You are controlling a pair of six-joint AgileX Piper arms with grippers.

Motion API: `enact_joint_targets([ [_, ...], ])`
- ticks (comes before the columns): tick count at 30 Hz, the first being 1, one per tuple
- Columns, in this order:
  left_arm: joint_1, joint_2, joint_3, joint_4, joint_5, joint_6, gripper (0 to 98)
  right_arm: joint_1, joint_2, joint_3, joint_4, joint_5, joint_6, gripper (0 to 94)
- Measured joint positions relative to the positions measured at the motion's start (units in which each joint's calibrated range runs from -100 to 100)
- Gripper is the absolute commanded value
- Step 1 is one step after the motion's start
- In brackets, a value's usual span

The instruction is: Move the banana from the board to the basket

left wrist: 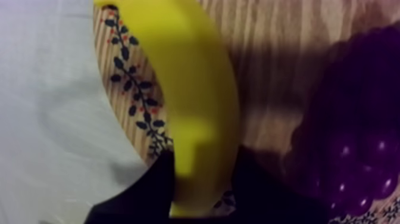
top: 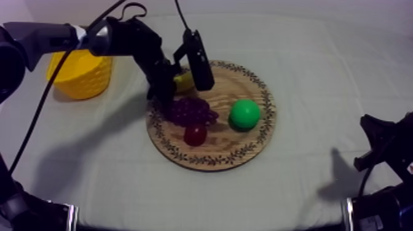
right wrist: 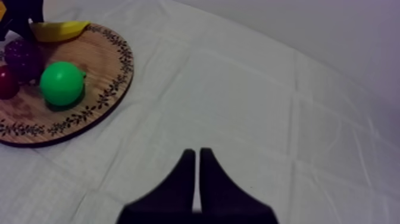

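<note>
Purple grapes (top: 192,111) lie left of the green round fruit (top: 244,114). A small red fruit (top: 195,134) touches the grapes' near side.

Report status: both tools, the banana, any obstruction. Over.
Left tool shut on banana at the wooden board's edge. Right tool shut on nothing, low over the cloth. Grapes close beside banana; way to yellow basket looks open.

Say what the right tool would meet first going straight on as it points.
Likely only bare tablecloth: the right tool, shut, points past the wooden board, clear of its rim. Depth is uncertain.
</note>
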Motion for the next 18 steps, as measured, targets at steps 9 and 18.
enact_joint_targets([
  [9,0.4,0.6,-1.2,-3.12,0.0,5.9,16.4,0.0,0.0,0.0,0.0,0.0,0.0,0.5],
  [18,0.6,-4.4,-5.7,-5.45,6.5,9.0,11.5,0.0,0.0,0.0,0.0,0.0,0.0,0.5],
])
